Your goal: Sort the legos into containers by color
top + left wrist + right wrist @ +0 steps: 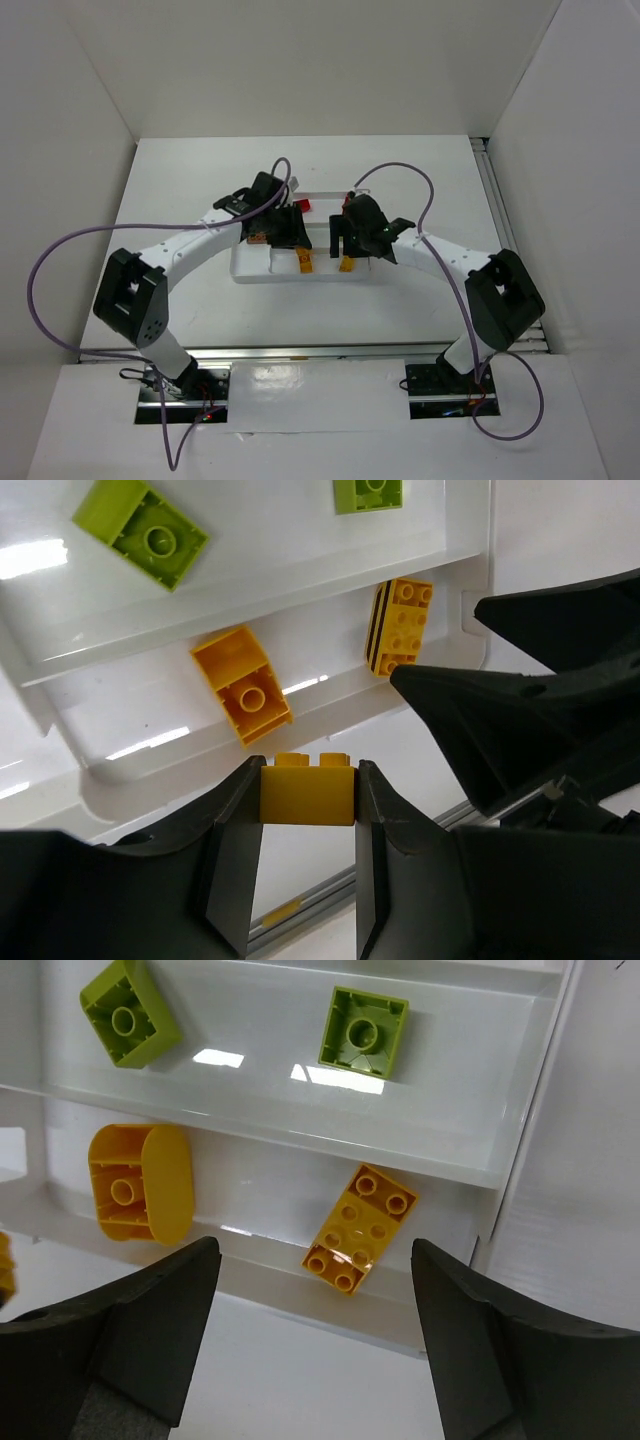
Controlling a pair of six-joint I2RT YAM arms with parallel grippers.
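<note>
While my left gripper (308,780) clamps one yellow lego (307,800), I see right gripper (315,1255) spread wide, empty | tray (300,1125): two green legos (128,1012) (363,1032) in one section | two yellow bricks (140,1182) (360,1228) in the next.

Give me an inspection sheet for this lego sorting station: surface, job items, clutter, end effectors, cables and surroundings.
Surface: white table carrying one white tray.
Job's things: two lime legos in one narrow compartment; two yellow legos in the compartment beside it; a red lego towards the tray's far side.
Clutter: nothing seen.
End effectors: left end effector shut on another yellow lego near the tray's edge; right end effector open and empty above the yellow compartment.
Cables: a purple cable loops off each arm, off the tray.
Surroundings: plain white walls on three sides.
</note>
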